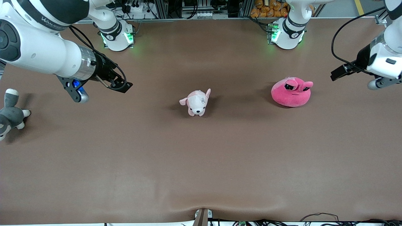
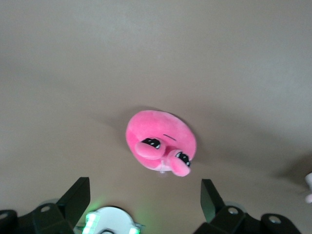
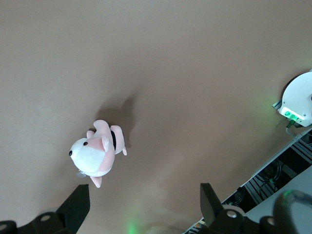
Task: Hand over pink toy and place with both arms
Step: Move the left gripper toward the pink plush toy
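Observation:
The pink toy (image 1: 291, 93), a round hot-pink blob with two eye stalks, sits on the brown table (image 1: 201, 163) toward the left arm's end. My left gripper (image 1: 338, 73) hangs in the air over the table beside it, farther toward that end, not touching it. In the left wrist view the toy (image 2: 161, 141) lies off from my left gripper (image 2: 145, 200), which is open and empty. My right gripper (image 1: 121, 85) hangs over the table toward the right arm's end. It is open and empty in the right wrist view (image 3: 145, 202).
A pale pink-and-white puppy plush (image 1: 197, 102) stands mid-table, also in the right wrist view (image 3: 95, 153). A grey plush (image 1: 9, 114) lies at the table edge at the right arm's end. The arm bases (image 1: 116, 34) (image 1: 287, 33) stand along the edge farthest from the front camera.

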`<state>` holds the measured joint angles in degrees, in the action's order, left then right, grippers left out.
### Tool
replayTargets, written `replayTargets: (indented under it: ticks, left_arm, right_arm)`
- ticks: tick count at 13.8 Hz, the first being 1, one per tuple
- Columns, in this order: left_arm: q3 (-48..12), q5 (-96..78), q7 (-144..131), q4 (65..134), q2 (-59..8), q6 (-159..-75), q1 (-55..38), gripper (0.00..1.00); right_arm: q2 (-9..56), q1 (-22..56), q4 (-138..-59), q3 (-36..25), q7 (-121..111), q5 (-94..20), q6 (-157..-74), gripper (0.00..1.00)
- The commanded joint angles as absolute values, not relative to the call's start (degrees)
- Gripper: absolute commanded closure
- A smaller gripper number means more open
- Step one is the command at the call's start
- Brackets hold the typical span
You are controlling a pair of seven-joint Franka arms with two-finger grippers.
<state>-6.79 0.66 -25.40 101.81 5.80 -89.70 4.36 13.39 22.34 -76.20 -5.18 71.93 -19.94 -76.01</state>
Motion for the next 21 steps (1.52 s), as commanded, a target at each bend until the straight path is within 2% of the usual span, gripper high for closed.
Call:
replayTargets:
  ticks: [1, 11, 21]
  left_arm:
    - [-7.03, -2.9, -28.82, 102.13, 5.8, -90.53, 8.07, 0.0]
    - [-8.52, -2.55, -60.61, 101.69, -1.04, -93.25, 9.84, 0.0]
    - [-8.44, -2.2, -65.63, 99.31, -6.15, -92.64, 10.11, 0.0]
  right_arm:
    - [12.83, 23.29, -77.25, -5.71, 72.95, -21.0, -76.9, 0.0]
    - [12.74, 23.03, -77.34, -5.8, 72.95, -21.27, -78.05, 0.0]
    - [12.74, 23.2, -77.34, -5.8, 72.95, -21.27, -77.96, 0.0]
